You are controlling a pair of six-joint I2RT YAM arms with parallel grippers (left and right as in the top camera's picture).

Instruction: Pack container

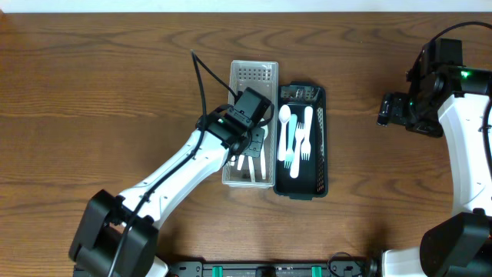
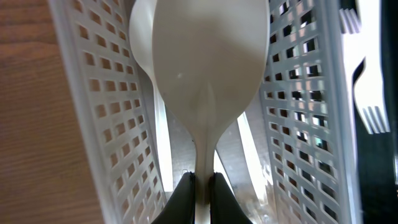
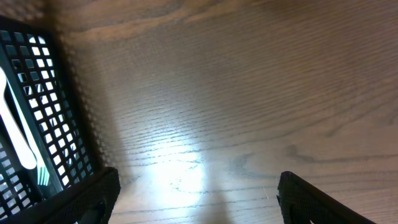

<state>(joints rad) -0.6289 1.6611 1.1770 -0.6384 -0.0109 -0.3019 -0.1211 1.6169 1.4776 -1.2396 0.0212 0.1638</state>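
A white perforated basket [image 1: 240,74] stands beside a black basket [image 1: 321,138] at the table's middle. The black basket holds white plastic spoons and forks [image 1: 296,138]. My left gripper [image 1: 254,142] is over the white basket and shut on the handle of a white plastic spoon [image 2: 205,62], whose bowl fills the left wrist view above the basket's wall [image 2: 112,112]. More white cutlery [image 1: 252,165] lies in the white basket. My right gripper [image 3: 196,199] is open and empty above bare wood, right of the black basket [image 3: 37,99].
The wooden table [image 1: 100,100] spreads to all sides of the two baskets. A black cable [image 1: 201,77] rises from the left arm. The right arm stands at the right edge [image 1: 461,115].
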